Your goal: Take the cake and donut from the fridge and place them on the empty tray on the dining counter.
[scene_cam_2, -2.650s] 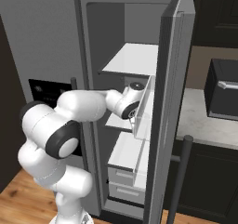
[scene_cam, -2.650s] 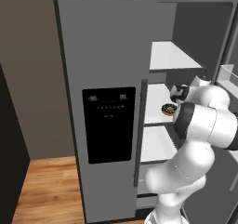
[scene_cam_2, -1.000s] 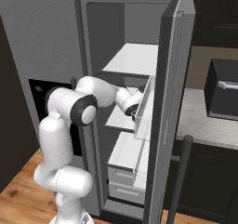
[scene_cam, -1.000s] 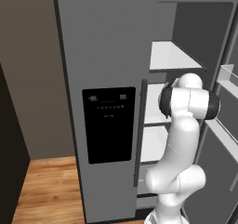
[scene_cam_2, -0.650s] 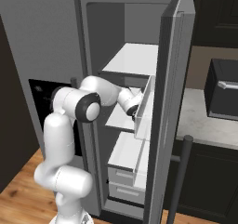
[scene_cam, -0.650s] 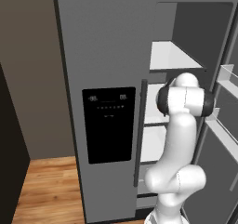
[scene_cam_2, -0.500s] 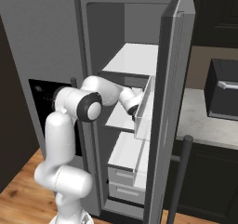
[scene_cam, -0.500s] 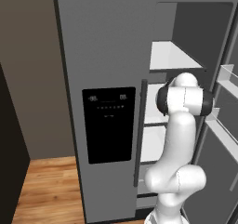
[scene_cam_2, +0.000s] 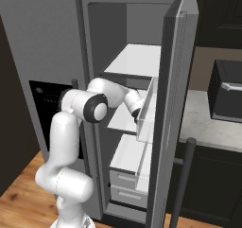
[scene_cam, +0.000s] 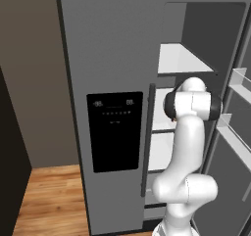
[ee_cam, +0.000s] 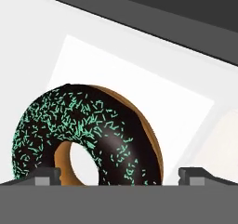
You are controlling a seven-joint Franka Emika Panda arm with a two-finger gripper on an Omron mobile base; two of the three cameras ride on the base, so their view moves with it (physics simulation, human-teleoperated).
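**Open gripper lined up on the donut inside the fridge**

The arm reaches into the open fridge (scene_cam_2: 127, 47) so the gripper (ee_cam: 119, 174) can straddle the donut (ee_cam: 88, 135). Its jaws stand wide, one tip at each side of the ring (nothing held yet). The donut lies flat on a white shelf (ee_cam: 139, 79), away from its far edge, ready to be pinched.

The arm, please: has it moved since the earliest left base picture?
Yes. The arm has swung up and deeper into the fridge, its elbow now in front of the middle shelf.
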